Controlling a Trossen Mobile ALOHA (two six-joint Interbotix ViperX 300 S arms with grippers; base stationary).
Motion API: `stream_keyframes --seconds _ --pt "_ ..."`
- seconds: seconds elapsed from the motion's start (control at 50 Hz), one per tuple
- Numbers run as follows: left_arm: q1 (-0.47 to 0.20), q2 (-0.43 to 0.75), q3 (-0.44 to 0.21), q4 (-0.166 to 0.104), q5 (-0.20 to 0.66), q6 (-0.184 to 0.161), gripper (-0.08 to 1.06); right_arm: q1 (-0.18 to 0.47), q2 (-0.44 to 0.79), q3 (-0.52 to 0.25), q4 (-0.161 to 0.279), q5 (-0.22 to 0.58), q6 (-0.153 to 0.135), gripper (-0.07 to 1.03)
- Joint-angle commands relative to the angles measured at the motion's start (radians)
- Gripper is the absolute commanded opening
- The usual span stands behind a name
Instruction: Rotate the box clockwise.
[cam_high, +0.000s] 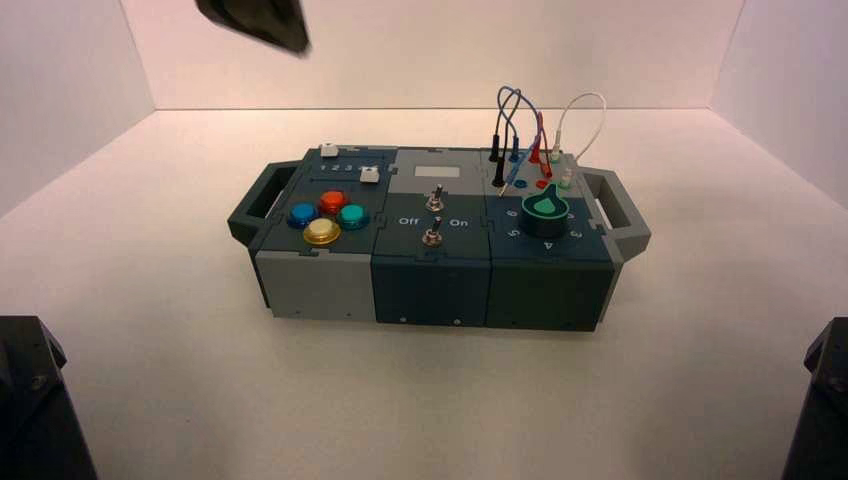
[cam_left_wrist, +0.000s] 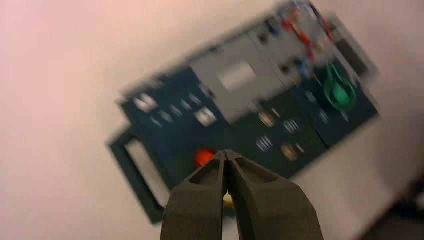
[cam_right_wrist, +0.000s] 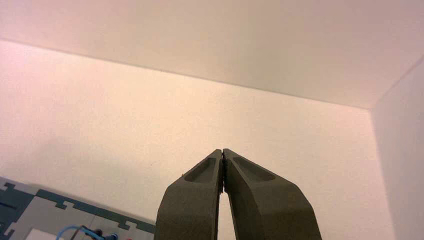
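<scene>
The box (cam_high: 430, 290) lies lengthwise across the middle of the white floor, with a handle at each end. Its top carries four coloured buttons (cam_high: 325, 215) on the left, two toggle switches (cam_high: 433, 218) in the middle, and a green dial (cam_high: 544, 207) and looped wires (cam_high: 520, 120) on the right. My left gripper (cam_high: 255, 22) hangs high above the box's far left, apart from it. It is shut and empty in the left wrist view (cam_left_wrist: 226, 152), which looks down on the box (cam_left_wrist: 235, 100). My right gripper (cam_right_wrist: 222, 150) is shut and empty, off the box (cam_right_wrist: 30, 220).
White walls enclose the floor at the back and on both sides. Dark arm bases stand at the front left (cam_high: 35, 400) and front right (cam_high: 820, 400) corners. Open floor lies all round the box.
</scene>
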Motion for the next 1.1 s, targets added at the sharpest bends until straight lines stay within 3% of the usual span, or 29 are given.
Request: stream_keyframes --seconds 0.02,0.22,0.48,0.7,1.1 --pt "-0.040 0.028 -0.034 -0.037 0.044 -0.005 -0.03 0.017 0.041 -0.077 -0.002 0.011 -0.002 -0.02" --pt "-0.066 0.071 -0.035 -0.126 0.146 -0.005 -0.03 0.020 0.138 -0.149 -0.002 0.064 -0.002 -0.02" --pt "-0.067 0.098 -0.021 -0.201 0.245 -0.005 -0.03 0.028 0.268 -0.218 0.000 0.152 -0.002 -0.02" --pt "-0.100 0.121 0.005 -0.229 0.282 -0.018 -0.03 0.061 0.364 -0.281 0.005 0.233 0.000 -0.02" --pt "-0.181 0.199 0.032 -0.230 0.345 -0.037 -0.03 0.133 0.485 -0.339 0.020 0.310 0.000 -0.02"
